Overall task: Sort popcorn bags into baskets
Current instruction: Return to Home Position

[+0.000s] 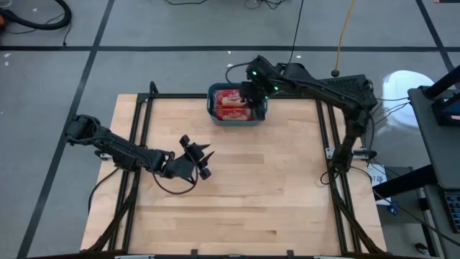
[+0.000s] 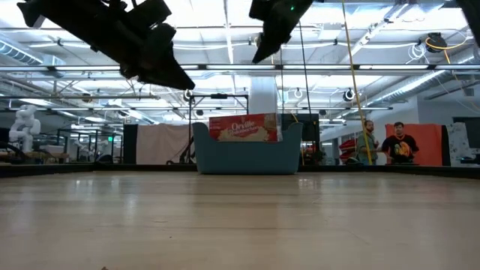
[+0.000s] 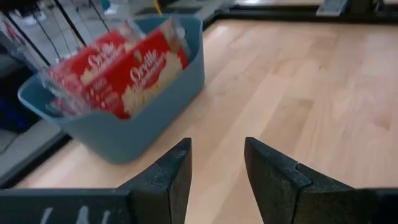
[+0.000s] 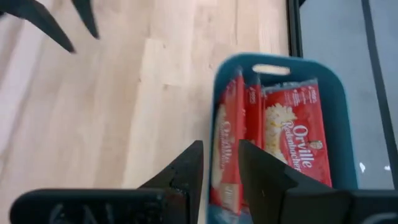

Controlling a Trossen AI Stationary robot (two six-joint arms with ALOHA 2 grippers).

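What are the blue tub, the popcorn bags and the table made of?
The tub looks like plastic: smooth, one even teal colour, rounded moulded rim. The popcorn bags seem to be paper packets in clear film, since the edges glint. The table looks like pale wood, showing grain and plank lines.

I get bright, even light from the ceiling strips (image 2: 225, 34) overhead. Against them the arms (image 2: 135, 45) go to silhouette in my low view. The surface (image 1: 237, 187) carries only faint shadows.
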